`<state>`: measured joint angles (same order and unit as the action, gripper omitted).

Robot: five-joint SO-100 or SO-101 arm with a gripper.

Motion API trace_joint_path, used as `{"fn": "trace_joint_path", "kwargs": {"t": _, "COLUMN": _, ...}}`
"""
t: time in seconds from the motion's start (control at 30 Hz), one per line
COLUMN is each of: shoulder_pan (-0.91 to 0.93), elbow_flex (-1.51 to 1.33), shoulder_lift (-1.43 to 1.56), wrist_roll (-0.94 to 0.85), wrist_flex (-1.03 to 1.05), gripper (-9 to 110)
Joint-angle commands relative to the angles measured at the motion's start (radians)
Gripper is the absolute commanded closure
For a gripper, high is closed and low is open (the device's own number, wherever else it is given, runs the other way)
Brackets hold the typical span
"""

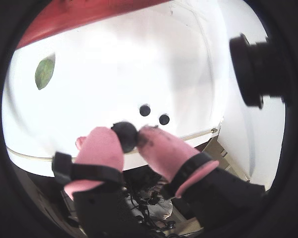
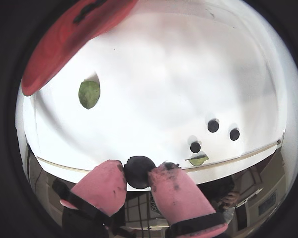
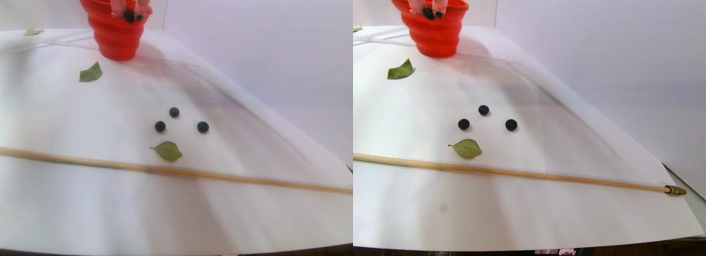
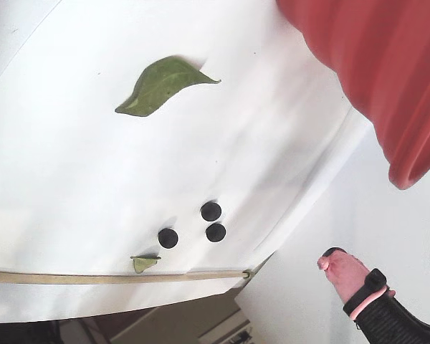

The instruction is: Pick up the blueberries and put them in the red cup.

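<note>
Currently the hand (image 2: 144,173) pinches one blueberry (image 2: 139,171) between its pink fingertips (image 2: 108,179), raised clear of the table (image 2: 154,74). In the stereo pair view the hand (image 3: 130,14) hangs at the rim of the red cup (image 3: 115,38), berry in front of the outer wall. Three more blueberries (image 3: 160,126) lie well below and away from the hand on the white table, clustered near a green leaf (image 3: 168,151) beside a wooden rod (image 3: 220,177). A second leaf (image 3: 90,73) lies near the cup's base.
</note>
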<state>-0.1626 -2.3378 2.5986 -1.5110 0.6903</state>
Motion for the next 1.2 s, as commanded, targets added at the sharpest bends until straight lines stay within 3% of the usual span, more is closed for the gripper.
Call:
{"fn": "trace_joint_path", "kwargs": {"t": 0.0, "shoulder_pan": -0.020, "elbow_flex": 0.098, "shoulder_lift": 0.072, "wrist_roll": 0.011, "wrist_flex": 0.000, "gripper": 93}}
{"fn": "trace_joint_path", "kwargs": {"t": 0.8, "shoulder_pan": -0.097, "elbow_flex": 0.236, "shoulder_lift": 0.069, "wrist_roll": 0.029, "wrist_flex": 0.021, "gripper": 93}}
{"fn": "trace_joint_path", "kwargs": {"t": 1.17, "shoulder_pan": -0.084, "elbow_flex": 0.235, "shoulder_lift": 0.023, "wrist_roll": -0.002, "wrist_flex": -0.089, "gripper": 92}}
